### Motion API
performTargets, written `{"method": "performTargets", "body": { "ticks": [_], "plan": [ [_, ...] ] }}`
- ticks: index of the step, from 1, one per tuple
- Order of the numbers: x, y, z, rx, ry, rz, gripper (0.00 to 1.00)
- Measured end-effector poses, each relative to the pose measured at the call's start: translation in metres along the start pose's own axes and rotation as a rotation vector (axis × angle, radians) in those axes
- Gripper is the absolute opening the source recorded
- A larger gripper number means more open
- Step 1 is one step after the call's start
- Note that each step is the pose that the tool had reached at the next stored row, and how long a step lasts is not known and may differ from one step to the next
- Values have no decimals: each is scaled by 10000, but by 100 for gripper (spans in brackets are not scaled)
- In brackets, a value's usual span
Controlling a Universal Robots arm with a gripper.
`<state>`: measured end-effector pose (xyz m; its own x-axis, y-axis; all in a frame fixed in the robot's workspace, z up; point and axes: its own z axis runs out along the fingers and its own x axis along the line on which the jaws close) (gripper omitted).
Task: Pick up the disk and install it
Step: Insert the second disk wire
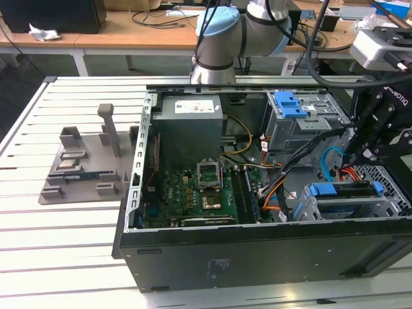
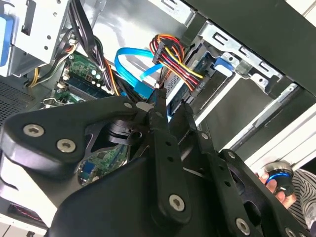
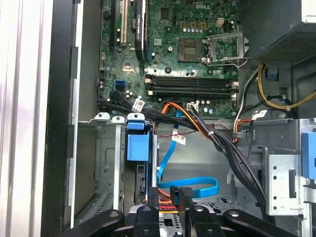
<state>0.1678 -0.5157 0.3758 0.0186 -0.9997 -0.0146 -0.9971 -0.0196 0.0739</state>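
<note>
The disk [image 1: 341, 190] lies in the metal bay at the front corner of the open computer case, on the exterior view's right, its blue side rails showing. In the first wrist view the disk [image 3: 141, 173] stands edge-on in the bay under a blue tab. My black gripper [image 1: 354, 159] hangs just above that bay, beside the disk. In both wrist views its fingers [image 3: 154, 197] stand a narrow gap apart, and wires show through the gap. The gripper [image 2: 173, 106] is open and holds nothing, with coloured power wires and their black connector just beyond its tips.
Red, yellow and black power wires [image 2: 173, 57] and a blue data cable [image 3: 197, 185] run close to the gripper. A grey cage with a blue latch [image 1: 290, 103], the power-supply box [image 1: 190, 122] and the motherboard [image 1: 193, 193] fill the case. A grey fixture [image 1: 84, 167] lies on the exterior view's left. A hand [image 2: 276, 190] is outside the case.
</note>
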Motion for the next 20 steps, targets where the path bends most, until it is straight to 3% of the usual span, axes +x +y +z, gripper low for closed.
{"method": "performTargets", "body": {
  "ticks": [3, 8, 12, 16, 17, 19, 20],
  "plan": [
    [-3, 4, -58, 10, -1, -25, 30],
    [-11, 1, -8, 7, -42, -72, 30],
    [-10, -4, 60, -14, -39, -181, 30],
    [-10, -6, 73, -17, -39, -220, 30],
    [-10, -6, 74, -17, -39, -221, 29],
    [-10, -6, 74, -17, -39, -223, 16],
    [-10, -6, 73, -17, -39, -224, 16]
  ]
}}
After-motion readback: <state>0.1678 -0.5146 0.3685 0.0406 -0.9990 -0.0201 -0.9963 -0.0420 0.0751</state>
